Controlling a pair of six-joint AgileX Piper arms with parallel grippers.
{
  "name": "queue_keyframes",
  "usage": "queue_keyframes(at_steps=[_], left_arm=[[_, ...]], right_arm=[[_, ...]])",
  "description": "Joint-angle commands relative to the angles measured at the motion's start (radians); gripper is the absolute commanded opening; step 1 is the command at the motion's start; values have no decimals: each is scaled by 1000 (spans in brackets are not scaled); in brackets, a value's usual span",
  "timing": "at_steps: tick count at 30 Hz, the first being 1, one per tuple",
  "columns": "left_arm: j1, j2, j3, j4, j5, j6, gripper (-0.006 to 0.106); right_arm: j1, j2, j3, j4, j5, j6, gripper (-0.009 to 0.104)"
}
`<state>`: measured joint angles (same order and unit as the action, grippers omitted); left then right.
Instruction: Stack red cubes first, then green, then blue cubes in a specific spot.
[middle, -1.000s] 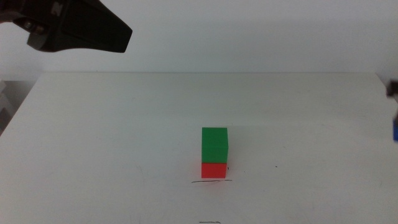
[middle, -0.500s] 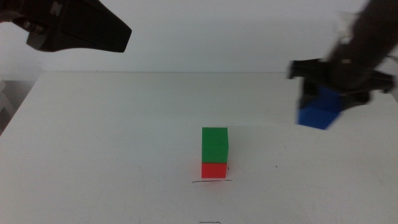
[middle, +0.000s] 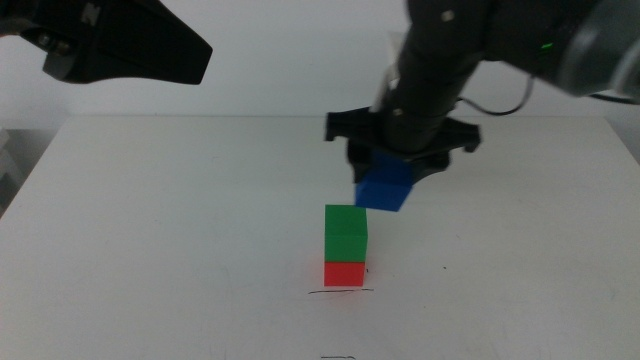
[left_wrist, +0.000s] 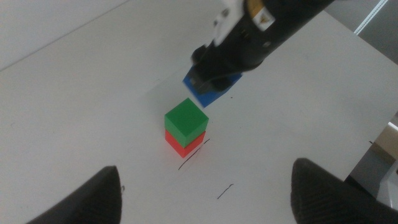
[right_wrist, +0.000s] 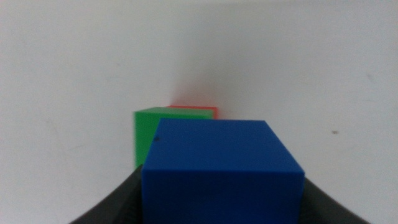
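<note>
Left gripper (middle: 130, 50) hangs up high at the far left corner, well away from the cubes, jaws spread wide with nothing in them. Mid-table the green cube (middle: 346, 233) sits square on the red cube (middle: 344, 272), right behind the black line (middle: 339, 292) on the white table (middle: 150, 230). Right gripper (middle: 398, 160) is clamped on the blue cube (middle: 385, 190), held in the air just above and slightly right of the green one, not touching it.
</note>
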<state>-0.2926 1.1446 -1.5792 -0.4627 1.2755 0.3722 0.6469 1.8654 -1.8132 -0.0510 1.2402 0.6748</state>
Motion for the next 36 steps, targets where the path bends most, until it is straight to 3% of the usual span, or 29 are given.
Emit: queue_keyframes(at_steps=[1,16,25,29,36], left_arm=[[-5,-16,-24,-33,-9,0,92],[-5,-16,-24,-33,-9,0,92],[-5,-16,-24,-33,-9,0,92],[-5,-16,-24,-33,-9,0,92],[-5,-16,-24,-33,-9,0,92]], right_arm=[[20,-22,-61,-31,55,28,-1],[82,94,-149,-53,55,64,-1],[86,82,-147,-81,55,85,-1],[99,49,-146,-122,55,93,-1],[106,43,-144,-125,55,103,-1]])
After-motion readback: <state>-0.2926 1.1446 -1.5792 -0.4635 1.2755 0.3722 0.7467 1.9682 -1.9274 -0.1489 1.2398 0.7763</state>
